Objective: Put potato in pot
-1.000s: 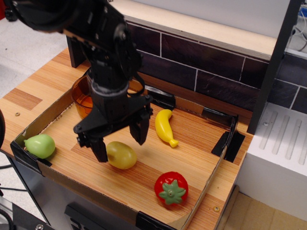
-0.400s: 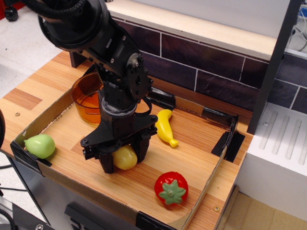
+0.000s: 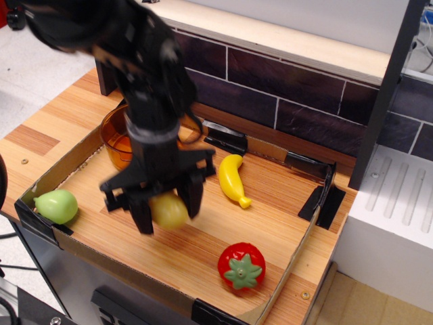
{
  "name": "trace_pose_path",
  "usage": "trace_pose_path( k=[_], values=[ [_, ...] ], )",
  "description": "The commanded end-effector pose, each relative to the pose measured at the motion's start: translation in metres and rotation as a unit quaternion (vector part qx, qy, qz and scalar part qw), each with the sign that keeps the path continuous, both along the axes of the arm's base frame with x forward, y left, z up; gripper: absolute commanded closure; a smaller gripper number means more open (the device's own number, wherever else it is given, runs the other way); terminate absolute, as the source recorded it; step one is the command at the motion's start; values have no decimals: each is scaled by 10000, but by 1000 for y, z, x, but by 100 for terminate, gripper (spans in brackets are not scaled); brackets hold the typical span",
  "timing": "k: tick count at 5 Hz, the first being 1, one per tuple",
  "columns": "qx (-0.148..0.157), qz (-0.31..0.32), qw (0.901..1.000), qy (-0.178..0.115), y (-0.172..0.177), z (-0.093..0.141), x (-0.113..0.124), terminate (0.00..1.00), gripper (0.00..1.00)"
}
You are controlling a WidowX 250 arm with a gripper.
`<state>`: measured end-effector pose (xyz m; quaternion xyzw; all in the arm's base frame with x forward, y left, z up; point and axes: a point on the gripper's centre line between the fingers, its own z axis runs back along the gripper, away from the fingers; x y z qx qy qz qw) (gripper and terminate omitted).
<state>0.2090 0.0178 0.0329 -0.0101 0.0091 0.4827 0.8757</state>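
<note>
The dull-yellow oval potato (image 3: 168, 210) sits between the two black fingers of my gripper (image 3: 167, 211), which is shut on it and holds it just above the wooden tray floor. The arm is blurred from motion. The amber-orange pot (image 3: 118, 143) stands behind and to the left of the gripper, at the tray's back left corner, partly hidden by the arm.
A light green pear (image 3: 56, 206) lies at the tray's left edge. A yellow banana (image 3: 232, 179) lies to the right of the gripper. A red tomato with a green top (image 3: 241, 266) sits near the front. Cardboard walls (image 3: 289, 261) ring the tray; a dark brick wall (image 3: 284, 91) stands behind.
The gripper came down around the potato, closed on it, and has now lifted slightly and shifted left with the potato held.
</note>
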Motion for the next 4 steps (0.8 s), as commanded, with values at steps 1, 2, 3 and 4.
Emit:
trace_pose_path(
  k=[1,2,3,4],
  values=[
    [-345,519,9965,-559,32,60,36,0,100],
    [-311,745,9954,-511,50,63,51,0,100],
    [-199,973,9938,-494,62,53,64,0,100],
    [-116,1209,9919,-364,77,44,75,0,100]
  ],
)
